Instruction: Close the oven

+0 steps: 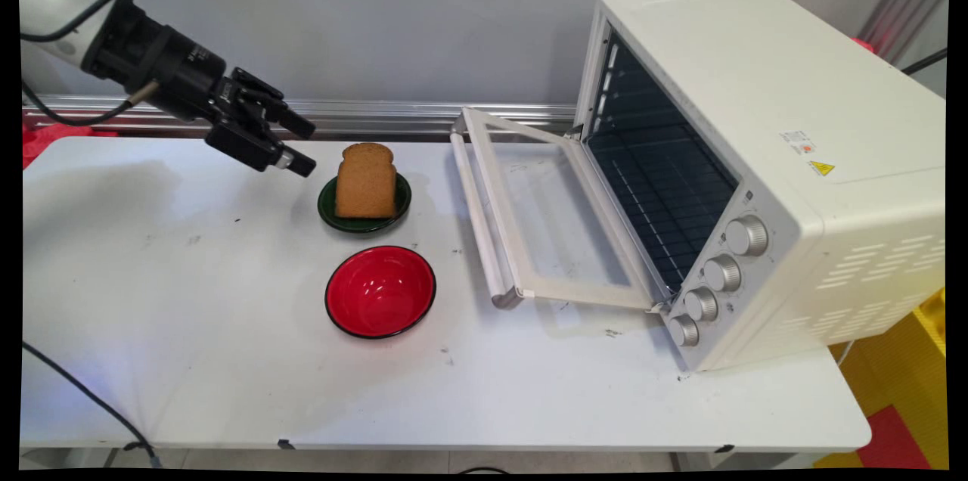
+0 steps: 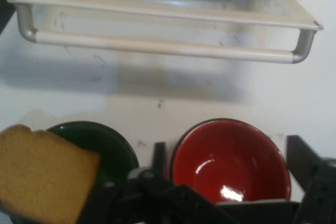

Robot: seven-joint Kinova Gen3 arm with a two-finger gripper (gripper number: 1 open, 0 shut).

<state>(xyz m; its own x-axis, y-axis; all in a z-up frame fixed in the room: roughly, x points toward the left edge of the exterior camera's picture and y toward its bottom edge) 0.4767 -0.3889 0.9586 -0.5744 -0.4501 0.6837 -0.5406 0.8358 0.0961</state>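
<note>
My end effector (image 1: 301, 142) hangs released just left of the bread slice (image 1: 366, 180) standing on its green saucer (image 1: 327, 203); it looks light and crumbly, best pinched gently across its flat faces.

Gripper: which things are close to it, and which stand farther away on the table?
Close to the open gripper:
bread, upright on the green plate

Farther away:
red bowl
oven, door open

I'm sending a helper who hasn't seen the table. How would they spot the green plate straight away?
Start at the white oven on the table's right, its door open flat. Left of the door sit two round dishes; the green plate is the farther one, behind the red bowl. It alone carries a bread slice.
</note>
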